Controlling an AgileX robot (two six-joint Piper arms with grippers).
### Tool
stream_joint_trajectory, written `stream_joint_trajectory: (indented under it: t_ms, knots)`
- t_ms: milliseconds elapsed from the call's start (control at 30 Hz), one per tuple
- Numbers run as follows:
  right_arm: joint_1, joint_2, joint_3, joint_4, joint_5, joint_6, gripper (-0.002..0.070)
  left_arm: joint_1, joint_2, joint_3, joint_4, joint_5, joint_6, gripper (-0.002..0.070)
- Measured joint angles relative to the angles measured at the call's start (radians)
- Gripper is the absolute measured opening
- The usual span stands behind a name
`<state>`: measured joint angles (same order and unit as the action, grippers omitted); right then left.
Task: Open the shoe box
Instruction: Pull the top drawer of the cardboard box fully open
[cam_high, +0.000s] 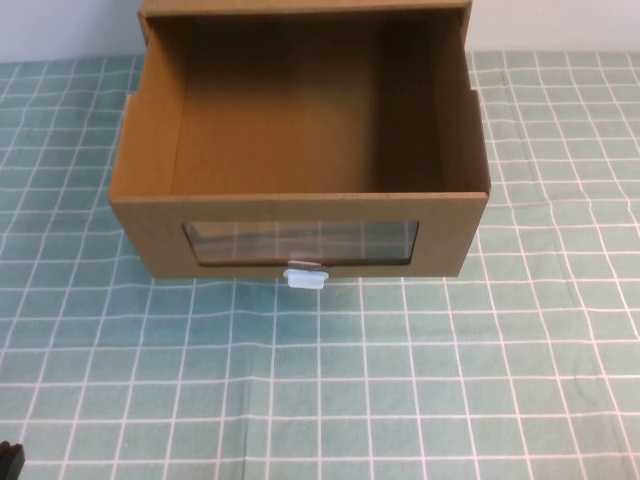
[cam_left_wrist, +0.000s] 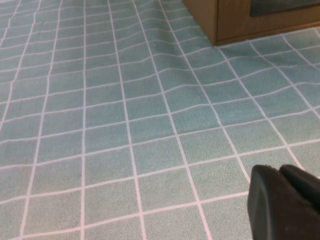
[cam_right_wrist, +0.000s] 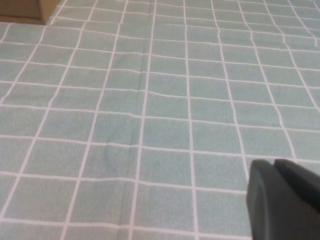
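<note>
The brown cardboard shoe box (cam_high: 150, 240) stands open at the middle back of the table, its inside bare, with the drawer pulled out of its housing. Its front wall has a clear window (cam_high: 300, 243) and a white tab (cam_high: 305, 277) under it. My left gripper (cam_left_wrist: 279, 175) hovers low over the cloth, well short of the box corner (cam_left_wrist: 250, 20), black fingers pressed together on nothing. My right gripper (cam_right_wrist: 275, 165) is shut too, holding nothing, with a corner of the box (cam_right_wrist: 25, 9) far off. Only the tip of the left gripper shows in the high view.
A green cloth with a white grid (cam_high: 400, 380) covers the table. A black bit of the left arm (cam_high: 8, 460) sits at the near left corner. A faint crease in the cloth (cam_right_wrist: 147, 60) runs away from the right gripper.
</note>
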<state>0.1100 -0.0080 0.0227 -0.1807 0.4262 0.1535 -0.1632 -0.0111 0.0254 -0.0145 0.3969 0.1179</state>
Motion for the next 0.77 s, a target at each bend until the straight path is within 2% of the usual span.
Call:
stream_joint_trajectory:
  t_ms: [767]
  knots:
    - [0.0,0.0,0.0,0.0,0.002,-0.016,-0.0014,0.0,0.0,0.0,0.0,0.0,0.0,-0.0005]
